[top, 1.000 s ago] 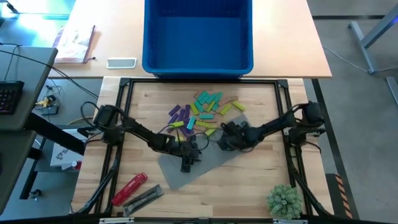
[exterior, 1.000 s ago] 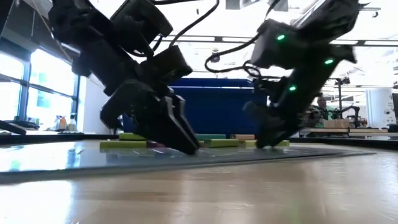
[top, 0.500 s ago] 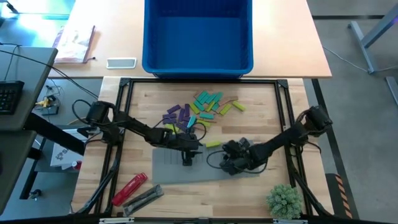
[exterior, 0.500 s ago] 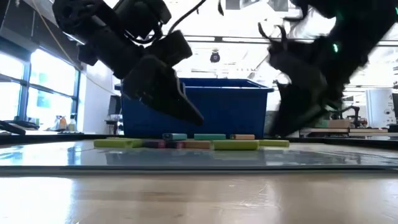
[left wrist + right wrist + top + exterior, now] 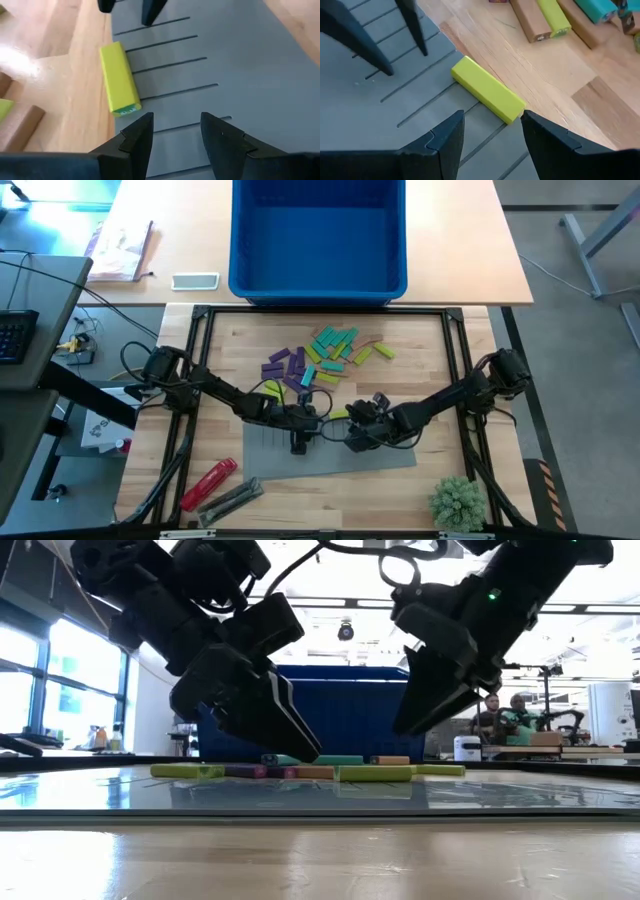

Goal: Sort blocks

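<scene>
Lime block (image 5: 488, 96): lies at the grey mat (image 5: 300, 458) edge, between both grippers.
Blocks (image 5: 320, 355): heaped on wood behind the mat.
Left gripper (image 5: 176, 134): jaws released, empty, above mat.
Right gripper (image 5: 491, 135): jaws released, empty, beside lime block.

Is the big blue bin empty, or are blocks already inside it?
Empty: the high view shows only the bare floor of the blue bin; the blocks lie outside it.
</scene>
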